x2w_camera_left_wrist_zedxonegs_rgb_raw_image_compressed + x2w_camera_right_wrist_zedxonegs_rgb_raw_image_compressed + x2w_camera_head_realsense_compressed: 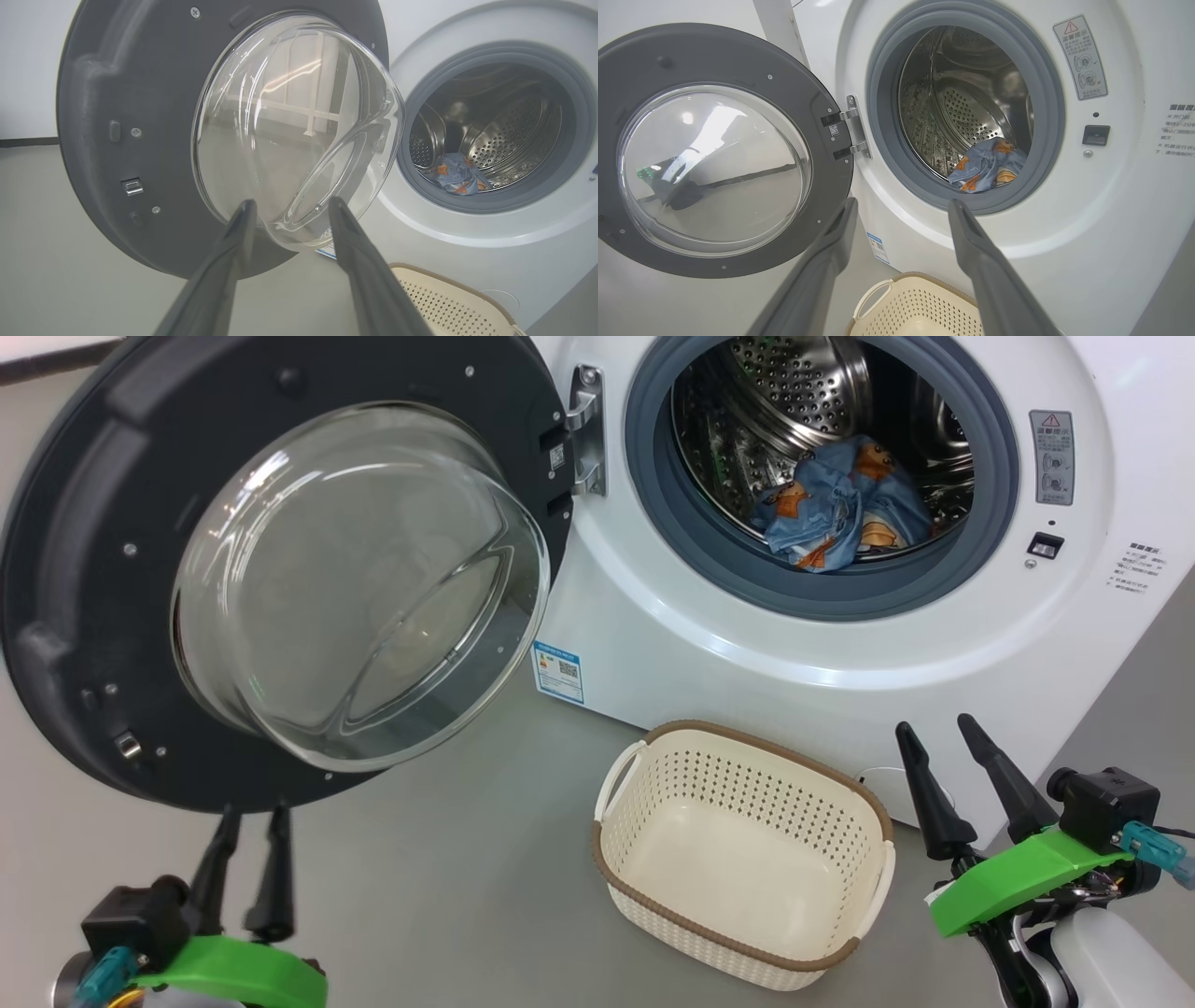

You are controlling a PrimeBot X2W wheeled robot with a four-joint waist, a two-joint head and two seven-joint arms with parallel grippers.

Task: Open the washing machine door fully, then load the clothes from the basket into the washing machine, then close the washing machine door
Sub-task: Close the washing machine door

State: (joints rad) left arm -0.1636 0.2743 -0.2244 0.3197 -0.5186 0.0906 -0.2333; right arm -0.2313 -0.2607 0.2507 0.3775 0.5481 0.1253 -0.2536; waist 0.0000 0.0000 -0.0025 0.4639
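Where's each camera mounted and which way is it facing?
Head view: on the head, facing forward-down at washing machine door, clothes in drum, basket; left gripper, right gripper at bottom corners.
Left wrist view: left wrist, along its fingers toward the door glass.
Right wrist view: right wrist, along its fingers toward the drum.
Shared: all three see door, clothes, basket.
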